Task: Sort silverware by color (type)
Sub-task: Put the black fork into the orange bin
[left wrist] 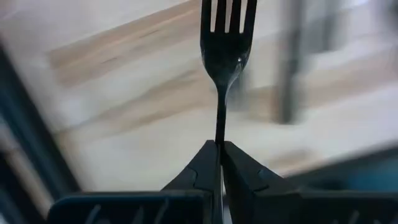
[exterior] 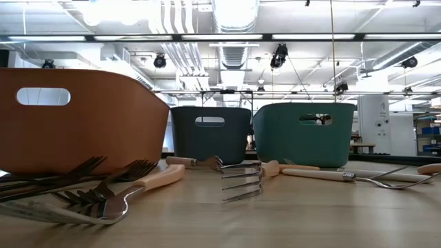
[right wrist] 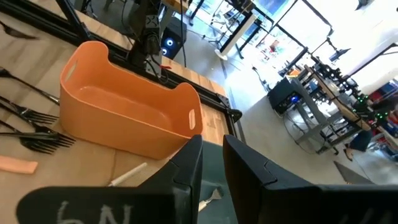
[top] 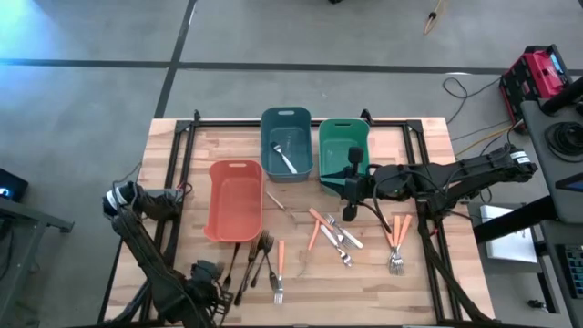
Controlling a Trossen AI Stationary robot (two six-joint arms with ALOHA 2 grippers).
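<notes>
From above, the left gripper (top: 205,273) sits at the table's near edge by the dark forks (top: 255,255) below the salmon bin (top: 236,199), while the right gripper (top: 350,182) hovers by the green bin (top: 342,150), with orange-handled pieces (top: 319,228) spread on the table (top: 428,273) and one silver fork (top: 286,160) in the blue bin (top: 285,141). Low view just shows forks lying in front of the three bins. Left wrist view: fingers (left wrist: 199,171) pinched tight on a dark fork (left wrist: 225,56); right wrist view: fingers (right wrist: 186,168) slightly apart, and I can't tell if anything's between them.
</notes>
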